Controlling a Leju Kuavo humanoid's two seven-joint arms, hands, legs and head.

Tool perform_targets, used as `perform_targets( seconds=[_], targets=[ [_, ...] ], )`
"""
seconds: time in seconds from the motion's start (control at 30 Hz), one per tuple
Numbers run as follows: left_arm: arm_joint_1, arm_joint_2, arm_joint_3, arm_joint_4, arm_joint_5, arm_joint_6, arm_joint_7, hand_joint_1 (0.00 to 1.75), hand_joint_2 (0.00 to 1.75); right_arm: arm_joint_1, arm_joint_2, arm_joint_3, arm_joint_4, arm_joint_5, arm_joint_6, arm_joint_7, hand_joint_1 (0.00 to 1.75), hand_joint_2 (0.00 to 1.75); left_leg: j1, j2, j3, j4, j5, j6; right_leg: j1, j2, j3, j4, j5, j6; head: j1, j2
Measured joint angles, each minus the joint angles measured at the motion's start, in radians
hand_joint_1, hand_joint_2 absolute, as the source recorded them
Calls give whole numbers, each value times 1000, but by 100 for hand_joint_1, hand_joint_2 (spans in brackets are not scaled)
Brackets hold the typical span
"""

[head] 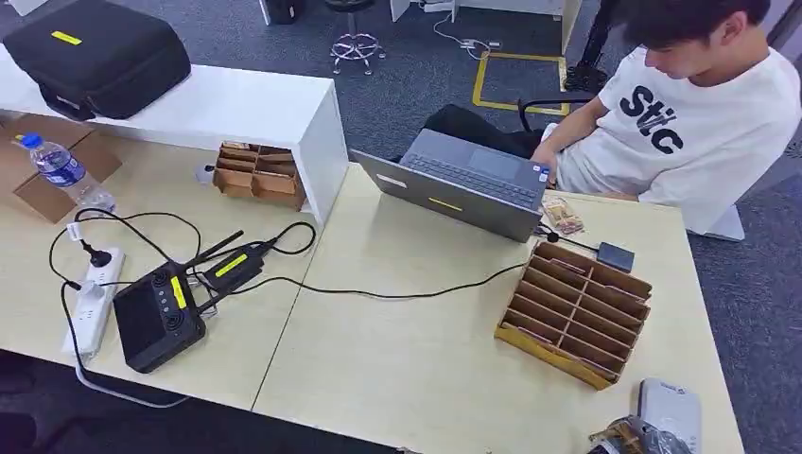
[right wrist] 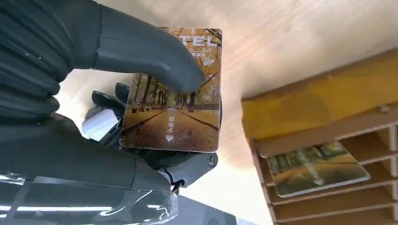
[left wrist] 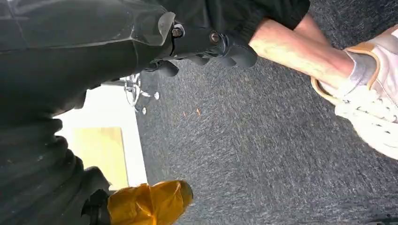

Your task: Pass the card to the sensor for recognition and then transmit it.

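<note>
Pinched under the right hand thumb, the card hangs over the worktop's near right corner by the wooden rack. Scanning and handover seemingly remain. Left hand hangs curled, empty.

Grey carpet floor around light wooden tables and a white shelf.
</note>
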Motion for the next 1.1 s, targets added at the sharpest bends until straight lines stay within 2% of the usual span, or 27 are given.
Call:
perform_targets(
  seconds=[0.23, 0.37, 0.67, 0.83, 1.1],
  targets=[
    [0, 0, 0, 0, -1, 0, 0, 0, 175, -20, 0, 19, 0, 13, -26, -1, 175, 175, 0, 0, 0, 0, 0, 0, 0, 0, 0, 0, 0, 0, 0, 0],
    [0, -1, 0, 0, -5, 0, 0, 0, 175, -36, 9, 19, 0, 74, -77, 7, 175, 175, 0, 0, 0, 0, 0, 0, 0, 0, 0, 0, 0, 0, 0, 0],
    [0, -4, 0, 0, -14, 0, 0, 0, 175, -50, 39, 10, 0, 83, -63, -17, 175, 175, 0, 0, 0, 0, 0, 0, 0, 0, 0, 0, 0, 0, 0, 0],
    [0, -5, 3, 0, -21, 0, 0, 0, 175, -61, 79, -45, -24, 123, -93, -25, 175, 175, 0, 0, 0, 0, 0, 0, 0, 0, 0, 0, 0, 0, 0, 0],
    [-1, -5, 17, 0, -38, -3, 0, 0, 175, -115, 121, -186, -41, 107, -80, -71, 175, 175, 0, 0, 0, 0, 0, 0, 0, 0, 0, 0, 0, 0, 0, 0]
  ],
)
